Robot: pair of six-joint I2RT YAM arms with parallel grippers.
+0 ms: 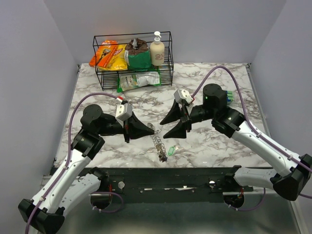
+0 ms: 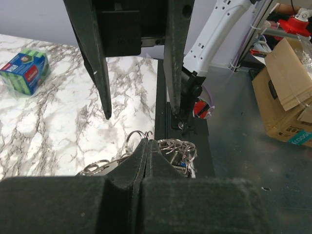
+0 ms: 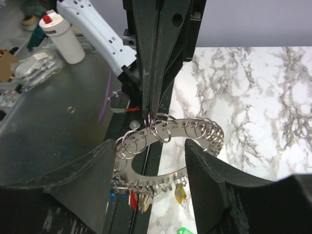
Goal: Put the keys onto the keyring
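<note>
So nearest the arms there's one loose green key (image 1: pixel 173 151) lying flat on the marble table (image 1: pixel 97 146), just right of the low end of the keyring (image 1: pixel 157 141). It isn't on the ring.

The keyring is up on edge in the top view, running from the left gripper (image 1: pixel 146 129) down toward the near side. I can't tell if its low end touches the table. The right wrist view shows it much better: a flat grey ring with a bunch of small split rings (image 3: pixel 139 144) threaded round it, and a few keys (image 3: pixel 132 200) dangling off the bottom, with blue, red and yellow heads.

The left gripper is clenched on the ring's upper rim, fingers pinched tight together with the metal between them. Same story from its own camera, where the two pads meet with no gap and the split rings poke out just past them.

The right gripper (image 1: pixel 163 129) is spread wide and grasps nothing. Its fingers (image 3: pixel 83 170) both sit to the right of the ring, apart from it, facing the left gripper.

Further back, a pack of sponges (image 2: pixel 24 70) sits behind the right arm. At the far edge is a wire basket (image 1: pixel 169 58) with snack bags (image 1: pixel 109 56) and a soap bottle (image 1: pixel 157 51), plus a packet (image 1: pixel 139 80) on the table against its front.
</note>
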